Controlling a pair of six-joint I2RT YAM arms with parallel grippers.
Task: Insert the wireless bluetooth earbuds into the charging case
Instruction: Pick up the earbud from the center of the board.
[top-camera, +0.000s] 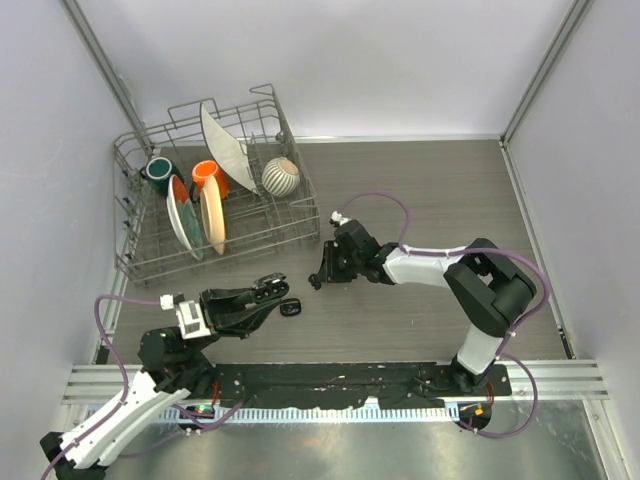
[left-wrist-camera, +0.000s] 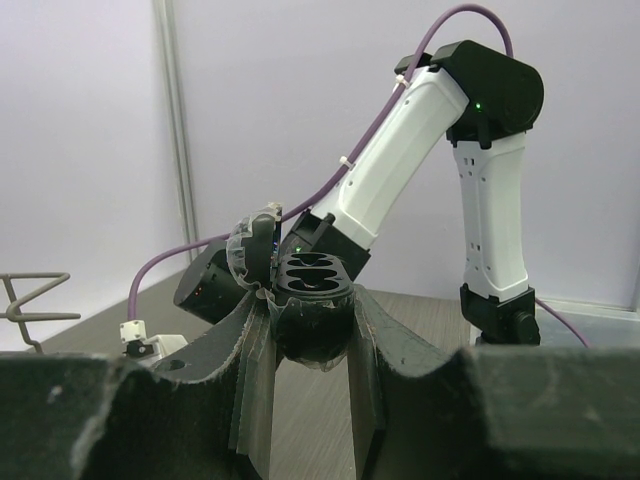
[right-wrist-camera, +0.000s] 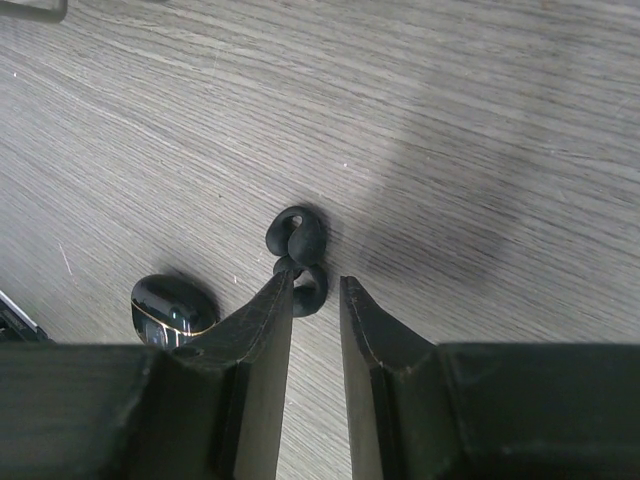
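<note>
Two tiny black earbuds (right-wrist-camera: 298, 252) lie touching each other on the wooden table. My right gripper (right-wrist-camera: 315, 284) is low over them with the jaws a narrow gap apart. Its left fingertip (right-wrist-camera: 283, 288) touches the nearer earbud, which lies partly between the tips. In the top view the right gripper (top-camera: 318, 280) is at mid-table. My left gripper (left-wrist-camera: 311, 302) is shut on an open black charging case (left-wrist-camera: 313, 285), held above the table with its sockets empty and facing up. In the top view the left gripper (top-camera: 268, 290) is left of the right one.
A second glossy black closed case (right-wrist-camera: 173, 305) lies on the table just left of the earbuds, also seen from above (top-camera: 291, 308). A wire dish rack (top-camera: 215, 205) with plates, cups and a bowl stands at the back left. Walls enclose the table.
</note>
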